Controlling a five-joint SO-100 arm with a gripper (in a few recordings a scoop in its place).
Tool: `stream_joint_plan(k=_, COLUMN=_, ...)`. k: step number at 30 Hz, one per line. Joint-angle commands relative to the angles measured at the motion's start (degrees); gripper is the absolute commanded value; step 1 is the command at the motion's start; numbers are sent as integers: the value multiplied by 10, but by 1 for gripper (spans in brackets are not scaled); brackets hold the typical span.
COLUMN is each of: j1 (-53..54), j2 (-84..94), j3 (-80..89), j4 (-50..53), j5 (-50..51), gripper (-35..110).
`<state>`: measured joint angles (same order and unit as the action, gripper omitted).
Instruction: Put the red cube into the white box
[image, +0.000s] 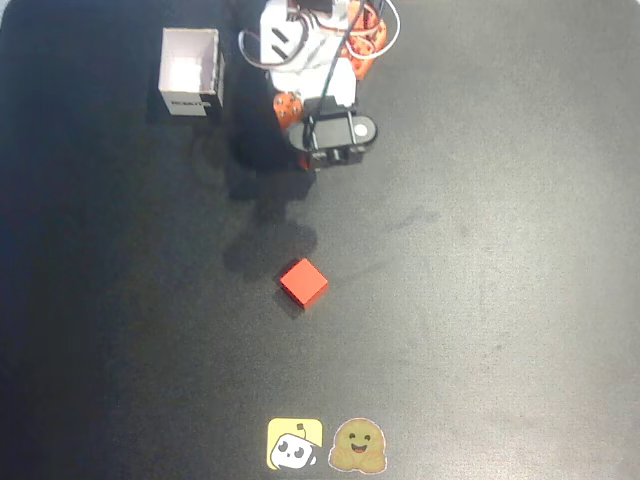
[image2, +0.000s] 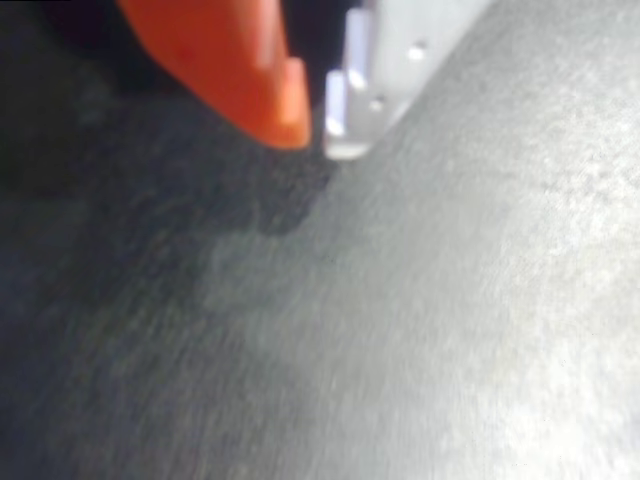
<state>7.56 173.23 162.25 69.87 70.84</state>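
Overhead view: red cube (image: 303, 282) alone on dark desk (image: 500, 300), turned diamond-wise, well below hand (image: 330, 150), slightly left. White box (image: 190, 72) at upper left, beside arm. Wrist view: hand (image2: 315, 125) narrow, fingertips nearly touching, holding nothing.

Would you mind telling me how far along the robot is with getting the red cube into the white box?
Nothing looks done yet: the red cube lies alone on the dark table, well apart from the white box, which looks empty. In hand: nothing; in the wrist view the claw has its tips nearly together with nothing between them. Left: reaching the cube, grasping it, carrying it to the box and dropping it in.
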Motion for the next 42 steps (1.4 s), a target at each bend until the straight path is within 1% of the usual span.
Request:
stream_joint_plan(k=1, j1=3, j2=-161, j3=-115, j4=-36, j5=-19, gripper=0)
stream_joint_plan(k=3, j1=0, j2=-253, j3=-188, j4=-36, j5=-26, gripper=0)
stream_joint_plan(k=6, j1=-11, j2=-331, j3=-250, j4=-54, j5=-44, gripper=0)
stream_joint_plan(k=9, j1=-30, j2=-411, j3=-286, j4=-97, j5=-54, gripper=0)
stream_joint_plan(k=18, j1=-47, j2=-632, j3=-372, j4=-227, j5=-127, gripper=0)
stream_joint_plan(k=22, j1=-58, j2=-676, j3=-388, j4=-255, j5=-143, gripper=0)
stream_joint_plan(k=24, j1=-64, j2=-682, j3=-391, j4=-256, j5=-144, gripper=7)
stream_joint_plan(k=26, j1=-70, j2=-682, j3=-392, j4=-252, j5=-142, gripper=10)
stream_joint_plan(k=29, j1=-77, j2=-684, j3=-396, j4=-247, j5=-140, gripper=17)
stream_joint_plan(k=31, j1=-82, j2=-685, j3=-396, j4=-246, j5=-140, gripper=25)
stream_joint_plan(k=42, j1=-83, j2=-724, j3=-395, j4=-260, j5=-149, gripper=27)
